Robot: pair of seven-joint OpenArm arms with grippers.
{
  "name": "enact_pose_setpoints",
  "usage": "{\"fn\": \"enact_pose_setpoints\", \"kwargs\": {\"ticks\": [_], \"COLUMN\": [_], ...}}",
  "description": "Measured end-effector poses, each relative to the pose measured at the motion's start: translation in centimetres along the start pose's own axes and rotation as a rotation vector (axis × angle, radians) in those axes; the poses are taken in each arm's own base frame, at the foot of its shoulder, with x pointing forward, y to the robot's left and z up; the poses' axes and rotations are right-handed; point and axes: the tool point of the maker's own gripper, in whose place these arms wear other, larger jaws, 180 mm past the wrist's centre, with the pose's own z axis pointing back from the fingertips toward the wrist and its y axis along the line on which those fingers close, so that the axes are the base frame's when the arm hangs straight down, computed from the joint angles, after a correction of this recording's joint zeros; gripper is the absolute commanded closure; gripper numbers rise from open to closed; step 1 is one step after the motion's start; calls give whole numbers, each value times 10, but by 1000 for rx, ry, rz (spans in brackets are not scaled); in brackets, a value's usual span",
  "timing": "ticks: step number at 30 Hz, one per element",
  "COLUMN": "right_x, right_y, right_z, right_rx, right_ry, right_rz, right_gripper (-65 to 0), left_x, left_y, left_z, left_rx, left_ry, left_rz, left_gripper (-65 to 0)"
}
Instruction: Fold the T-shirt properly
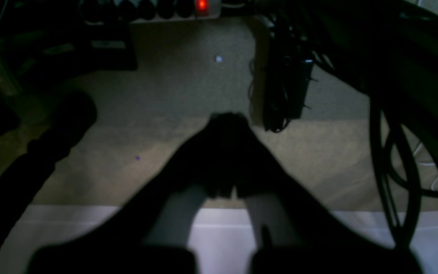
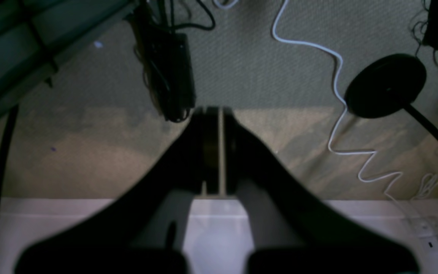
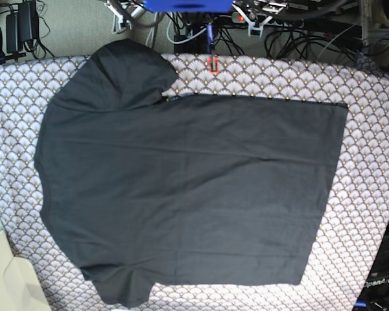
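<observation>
The black T-shirt point(image 3: 188, 188) lies spread flat on the scallop-print tablecloth point(image 3: 376, 129) in the base view. Its hem is at the right, and one sleeve sits at the upper left with the other at the lower left. Both grippers show at the top edge of the base view. In the left wrist view my left gripper point(image 1: 228, 121) is shut with nothing in it, hanging over carpet floor. My right gripper point(image 2: 214, 112) is likewise shut and holds nothing, with only a thin slit between its fingers. The T-shirt is out of both wrist views.
A power strip with a red light point(image 1: 202, 4) and bundled black cables point(image 1: 283, 87) lie on the floor. A black adapter point(image 2: 171, 72), a white cable point(image 2: 337, 76) and a round black stand base point(image 2: 385, 85) lie below the right gripper. Cables and gear crowd the table's far edge point(image 3: 279, 19).
</observation>
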Motion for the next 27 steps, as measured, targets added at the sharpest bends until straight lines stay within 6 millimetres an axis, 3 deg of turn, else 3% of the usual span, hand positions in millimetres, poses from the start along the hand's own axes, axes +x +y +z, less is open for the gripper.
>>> {"fn": "enact_pose_setpoints", "kwargs": {"ticks": [14,27], "right_x": [-18,-14], "right_y": [-1,-1], "right_z": [1,1], "right_rx": [-1,-2], "right_ry": [-53,-65], "right_rz": [5,5], "right_gripper": [0,0], "left_x": [0,-9], "left_y": [12,10], "left_z": [0,0], "left_rx": [20,17], "left_ry": [-2,11], "left_rz": [0,-1], "left_gripper": [0,0]}}
